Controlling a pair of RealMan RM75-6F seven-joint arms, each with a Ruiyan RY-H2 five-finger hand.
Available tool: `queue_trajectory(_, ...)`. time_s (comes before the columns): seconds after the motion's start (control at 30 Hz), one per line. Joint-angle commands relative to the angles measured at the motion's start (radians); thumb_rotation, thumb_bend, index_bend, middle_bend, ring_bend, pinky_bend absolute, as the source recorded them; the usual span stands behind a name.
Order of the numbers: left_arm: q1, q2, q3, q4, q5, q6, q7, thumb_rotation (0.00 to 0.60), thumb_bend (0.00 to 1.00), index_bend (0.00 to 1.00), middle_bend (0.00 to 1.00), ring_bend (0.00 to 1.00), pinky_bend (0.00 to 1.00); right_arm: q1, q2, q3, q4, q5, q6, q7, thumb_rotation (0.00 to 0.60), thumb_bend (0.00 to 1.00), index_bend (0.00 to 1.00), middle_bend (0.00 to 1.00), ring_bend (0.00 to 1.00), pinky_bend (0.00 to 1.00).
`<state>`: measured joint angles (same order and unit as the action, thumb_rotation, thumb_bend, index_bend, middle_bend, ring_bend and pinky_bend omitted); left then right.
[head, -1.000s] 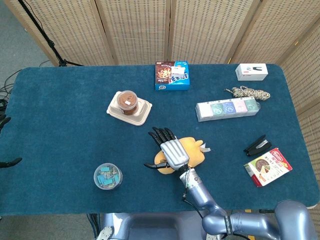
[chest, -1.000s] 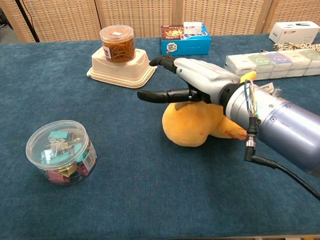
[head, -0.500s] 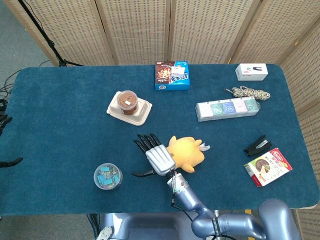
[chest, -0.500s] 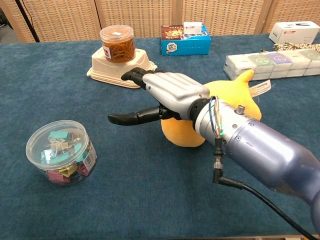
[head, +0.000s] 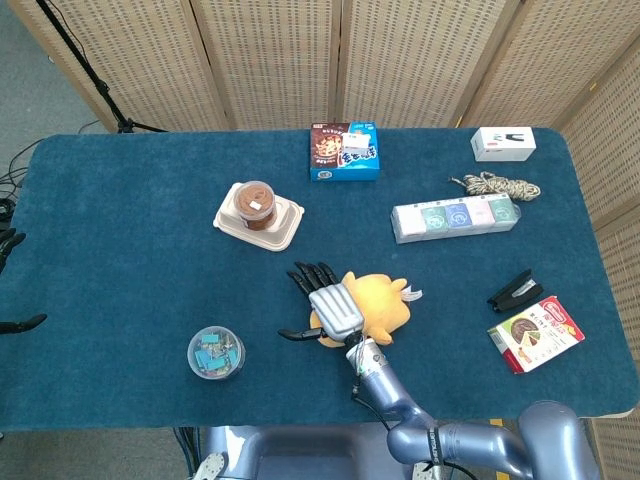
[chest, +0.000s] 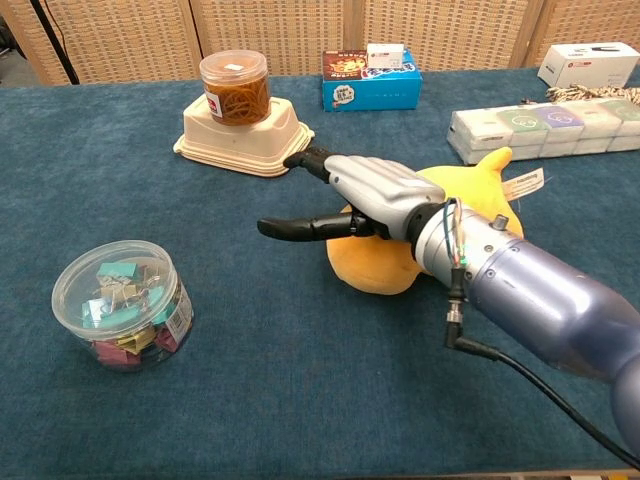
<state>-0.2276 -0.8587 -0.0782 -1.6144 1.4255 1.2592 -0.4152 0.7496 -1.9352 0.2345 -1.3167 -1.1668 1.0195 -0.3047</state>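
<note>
1. Since half a second ago my right hand (head: 333, 310) has swung back to the right, and it now sits over the left part of the yellow plush toy (head: 382, 306), where before it hung a little further left.
2. Its fingers (chest: 308, 160) are stretched out straight and spread, the thumb (chest: 295, 227) pointing off to the left; nothing is held between them.
3. In the chest view the palm (chest: 375, 190) lies on top of the plush toy (chest: 385, 268); I cannot tell if it presses down or just rests there.
4. The toy lies on the blue table (head: 130, 240), near the middle of its front half, its tag out to the right.
5. Just beyond the fingertips stands the beige tray (chest: 245, 140) with a jar of rubber bands (chest: 235, 87) on top of it.
6. Well left of the thumb sits a clear tub of binder clips (chest: 122, 318).
7. I see only the fingers of my left hand, at the far left edge of the head view.
</note>
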Motion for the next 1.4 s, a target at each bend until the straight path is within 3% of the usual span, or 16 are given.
queue_trajectory(0.03,0.000,-0.001,0.000,-0.002,0.000,0.000,0.003,0.600,0.00,0.00,0.00,0.00,0.00,-0.021,0.050,0.022,-0.009,0.046,-0.038,0.044,0.071,0.00,0.00,0.00,0.00,0.00)
queue_trajectory(0.43,-0.002,-0.004,-0.002,-0.010,-0.007,-0.004,0.025,0.600,0.00,0.00,0.00,0.00,0.00,-0.071,0.123,0.029,0.055,0.033,-0.003,0.133,0.070,0.00,0.00,0.00,0.00,0.00)
queue_trajectory(0.73,-0.005,-0.007,-0.002,-0.019,-0.012,-0.010,0.046,0.600,0.00,0.00,0.00,0.00,0.00,-0.088,0.177,0.044,-0.003,0.039,-0.004,0.175,0.070,0.00,0.00,0.00,0.00,0.00)
queue_trajectory(1.13,-0.006,-0.005,-0.001,-0.019,-0.010,-0.013,0.042,0.600,0.00,0.00,0.00,0.00,0.00,-0.045,0.170,0.014,-0.165,-0.049,0.020,0.088,0.071,0.00,0.00,0.00,0.00,0.00)
queue_trajectory(1.4,-0.006,-0.006,-0.001,-0.019,-0.010,-0.012,0.043,0.600,0.00,0.00,0.00,0.00,0.00,0.009,0.107,0.017,-0.148,-0.068,0.011,0.013,0.069,0.00,0.00,0.00,0.00,0.00)
